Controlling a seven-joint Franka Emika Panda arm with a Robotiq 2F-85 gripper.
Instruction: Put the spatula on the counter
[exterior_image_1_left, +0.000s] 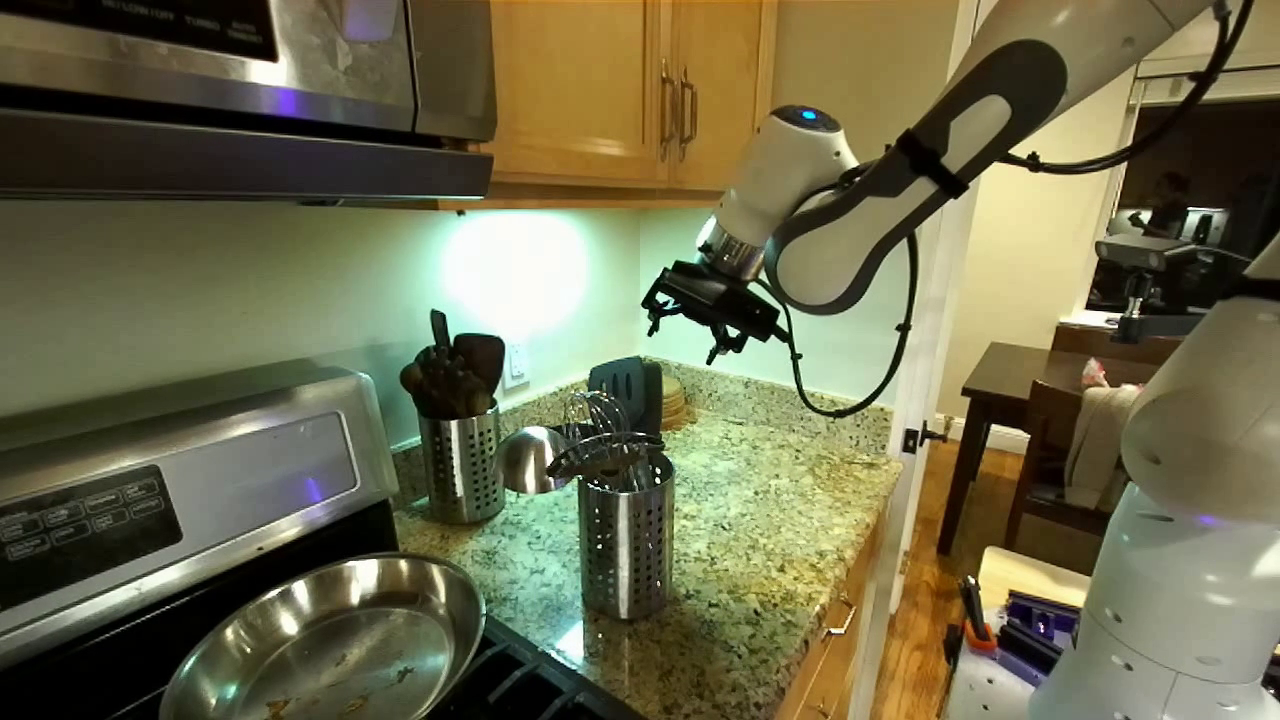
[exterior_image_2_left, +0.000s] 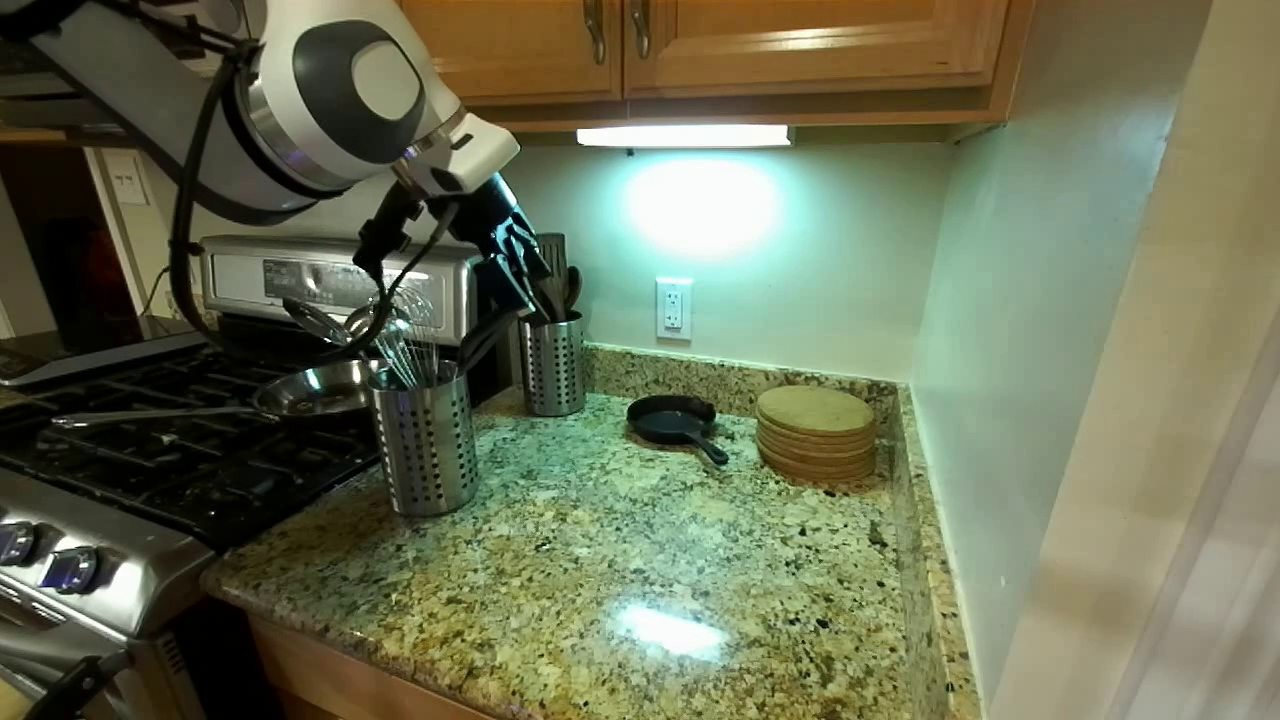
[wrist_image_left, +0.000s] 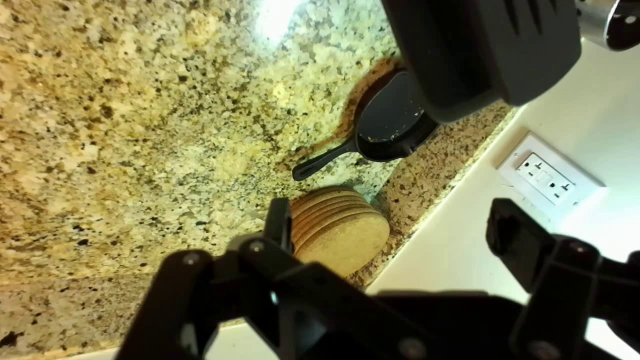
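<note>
See the gripper (wrist_image_left: 390, 220) hanging with jaws spread wide; now spot the black spatula (wrist_image_left: 435, 55) tilting from the steel holder (exterior_image_1_left: 627, 545) near the counter's (exterior_image_2_left: 640, 540) edge by the stove (exterior_image_2_left: 150, 470)!

Holds the arm (exterior_image_1_left: 890, 215) bent, with a tilted wrist (exterior_image_1_left: 780, 170) — hangs the gripper (exterior_image_1_left: 684, 341) slanting downward in both exterior views, with 2 fingers (wrist_image_left: 278, 222) set wide apart.

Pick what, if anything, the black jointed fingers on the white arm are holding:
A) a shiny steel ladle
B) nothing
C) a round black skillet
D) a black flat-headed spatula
B: in the wrist view, the fingers stand wide apart with nothing gripped between them.
</note>
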